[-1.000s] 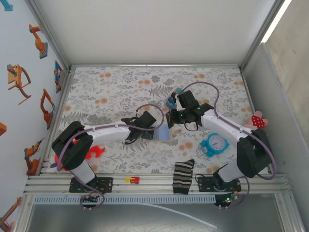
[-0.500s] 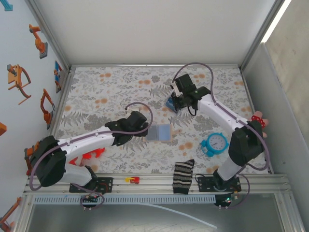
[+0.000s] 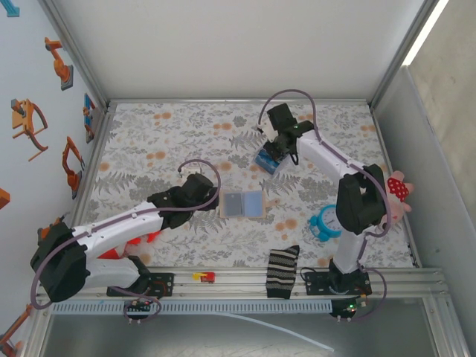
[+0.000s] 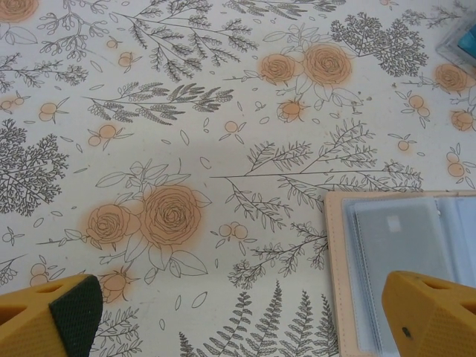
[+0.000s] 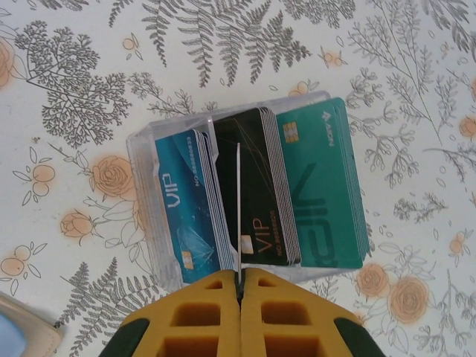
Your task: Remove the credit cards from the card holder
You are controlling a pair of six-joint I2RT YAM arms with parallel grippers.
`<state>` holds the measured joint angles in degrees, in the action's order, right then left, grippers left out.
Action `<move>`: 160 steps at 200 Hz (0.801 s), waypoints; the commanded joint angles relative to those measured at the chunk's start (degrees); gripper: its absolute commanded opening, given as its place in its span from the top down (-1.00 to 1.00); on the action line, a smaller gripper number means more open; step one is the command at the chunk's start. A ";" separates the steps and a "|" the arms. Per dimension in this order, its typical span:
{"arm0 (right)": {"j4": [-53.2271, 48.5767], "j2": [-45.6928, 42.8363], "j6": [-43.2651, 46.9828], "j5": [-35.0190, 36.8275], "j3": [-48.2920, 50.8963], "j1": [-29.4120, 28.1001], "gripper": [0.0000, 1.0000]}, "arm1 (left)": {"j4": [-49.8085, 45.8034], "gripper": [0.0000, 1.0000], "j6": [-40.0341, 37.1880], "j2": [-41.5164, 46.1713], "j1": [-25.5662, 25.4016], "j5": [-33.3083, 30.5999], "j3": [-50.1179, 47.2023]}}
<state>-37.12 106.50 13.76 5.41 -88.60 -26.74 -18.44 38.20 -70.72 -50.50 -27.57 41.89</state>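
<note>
Nearest the arm bases, well short of the card holder (image 3: 243,203): striped sock (image 3: 282,271) near-right of it, draped over the table's front edge; small red-yellow piece (image 3: 203,277) near-left of it. Red toy (image 3: 143,236) sits well left of the card holder, partly hidden by the left arm. Blue clock (image 3: 329,222) is right of it, a little nearer the bases

Card holder lies open and flat on the floral cloth (image 3: 149,141), 2 light blue panels up, tan rim around them. Left gripper (image 3: 214,196) hovers at its left edge. On the left wrist view we see the fingers (image 4: 52,316) spread wide with nothing between them: 1 pad over the card holder's (image 4: 387,253) left panel, the other over bare cloth left of it. We can't tell if that pad touches the panel

Beyond the card holder and a bit right: clear tray (image 3: 265,161) with 3 card stacks, blue, black, teal. Right gripper (image 3: 274,149) is over it. On the right wrist view its jaws are pressed together on 1 thin white card (image 5: 237,193), seen edge-on, lined up between the blue and black stacks. We can't tell if the card's far end sits in the tray yet
</note>
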 commanded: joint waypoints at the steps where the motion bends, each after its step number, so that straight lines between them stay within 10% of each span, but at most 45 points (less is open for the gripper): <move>1: -1.14 1.96 3.57 -2.39 -3.45 0.93 1.00 | 0.62 -0.94 1.44 1.13 0.74 0.01 -0.76; 160: -3.94 9.31 5.31 -7.85 -8.52 4.75 1.00 | 0.51 -0.94 2.61 1.82 1.81 0.50 -1.63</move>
<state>-39.86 113.78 18.09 -1.58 -96.07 -22.61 -18.39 40.03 -69.60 -49.04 -27.33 40.71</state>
